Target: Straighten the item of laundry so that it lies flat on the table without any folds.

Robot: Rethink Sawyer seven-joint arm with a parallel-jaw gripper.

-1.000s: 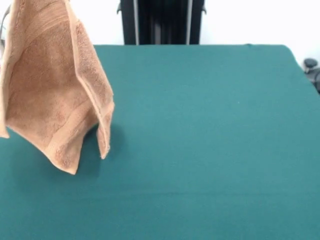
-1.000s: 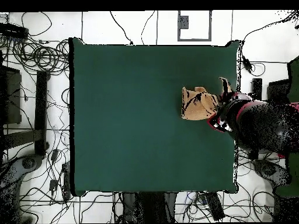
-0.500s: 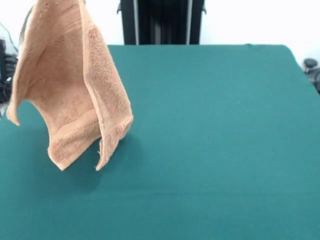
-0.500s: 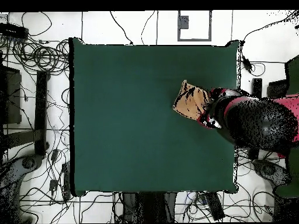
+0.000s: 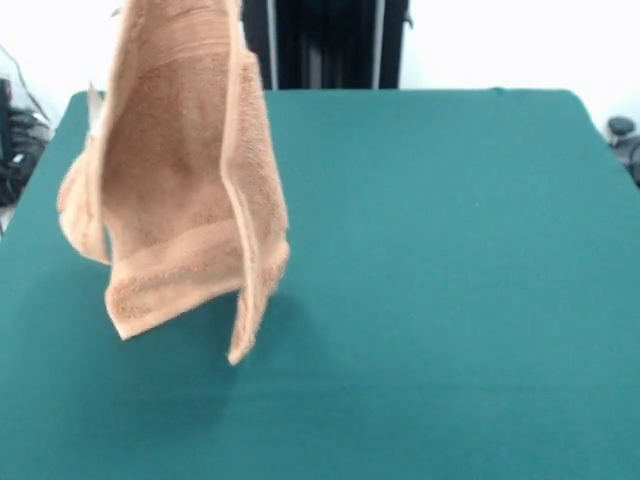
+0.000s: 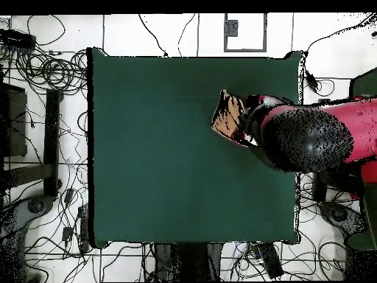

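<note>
From where I sit, none of the flattening is done yet. The small tan-orange terry-cloth towel (image 5: 180, 180) hangs in the air above the big rectangular bench covered in dark green felt-like cloth (image 5: 450, 260), on the left side of the front view, its top running out of the picture's upper edge. What is left, as I judge it, is the whole of the laying-down: lowering the cloth, spreading it out and getting every fold out of it.

The towel hangs doubled lengthwise, one side panel turned forward so a vertical crease runs down its right part. A woven band crosses it near the lower hem, and the lowest corner dangles just above the bench surface; I cannot tell whether it touches.

In the overhead view the red and black arm (image 6: 309, 140) covers most of the towel (image 6: 227, 116), near the bench's right edge. The pincer itself is hidden under the arm, so I cannot tell how it is closed, though something up there clearly carries the cloth.
</note>
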